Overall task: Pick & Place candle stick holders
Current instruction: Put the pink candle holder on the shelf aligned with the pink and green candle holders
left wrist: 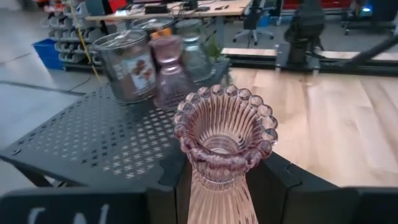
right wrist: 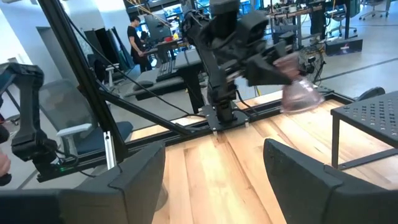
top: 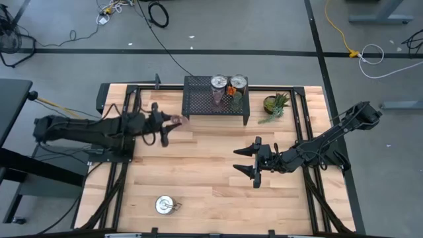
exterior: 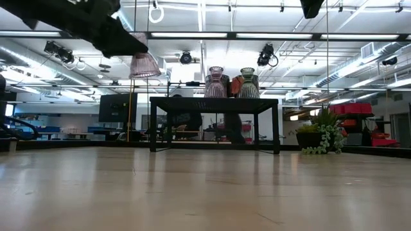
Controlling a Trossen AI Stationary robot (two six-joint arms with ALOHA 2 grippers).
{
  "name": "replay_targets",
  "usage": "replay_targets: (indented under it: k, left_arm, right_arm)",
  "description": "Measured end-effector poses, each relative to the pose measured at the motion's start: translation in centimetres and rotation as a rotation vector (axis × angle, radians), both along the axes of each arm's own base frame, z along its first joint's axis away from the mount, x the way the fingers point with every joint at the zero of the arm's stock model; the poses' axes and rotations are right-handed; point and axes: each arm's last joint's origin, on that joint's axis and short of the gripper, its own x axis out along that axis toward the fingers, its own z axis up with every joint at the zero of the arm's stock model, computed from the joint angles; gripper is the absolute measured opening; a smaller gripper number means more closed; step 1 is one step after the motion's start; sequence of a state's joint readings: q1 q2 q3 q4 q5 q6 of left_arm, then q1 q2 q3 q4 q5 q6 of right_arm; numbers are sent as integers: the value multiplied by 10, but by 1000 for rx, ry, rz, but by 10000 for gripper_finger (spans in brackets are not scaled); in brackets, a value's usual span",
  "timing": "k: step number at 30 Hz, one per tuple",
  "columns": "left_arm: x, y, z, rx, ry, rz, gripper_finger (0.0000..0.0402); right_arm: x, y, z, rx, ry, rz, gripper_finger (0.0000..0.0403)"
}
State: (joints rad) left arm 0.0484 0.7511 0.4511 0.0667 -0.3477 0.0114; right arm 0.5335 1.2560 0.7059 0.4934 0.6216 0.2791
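Nearest, by the front edge of the wooden bench left of middle, a round clip-top glass jar with a silvery lid sits alone. Mid-bench on the right, the right gripper waits, jaws spread and empty. Farther back on the left, the left gripper pinches a pinkish ribbed glass candle holder, carried in the air just short of the left end of the black mesh metal rack at the back edge. The step looks like delivery: the next move calls for carrying it over the mesh, lowering it upright onto bare mesh, then releasing. Already there, clustered at the rack's right end: two clear glass jars with clip lids, one pinkish glass holder and one greenish glass holder. One spiky green potted plant stands just right of the rack.
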Motion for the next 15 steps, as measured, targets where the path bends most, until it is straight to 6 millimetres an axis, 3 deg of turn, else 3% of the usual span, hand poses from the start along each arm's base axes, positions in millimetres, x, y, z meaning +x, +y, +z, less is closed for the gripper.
replay_targets:
  k: [8,15]
  left_arm:
    - [12,38,1,-35,-93,-32,123]
    - [28,67,-5,-59,-39,12,123]
  right_arm:
    - [0,-1,0,-8,0,-4,269]
    - [1,-2,0,-8,0,-11,269]
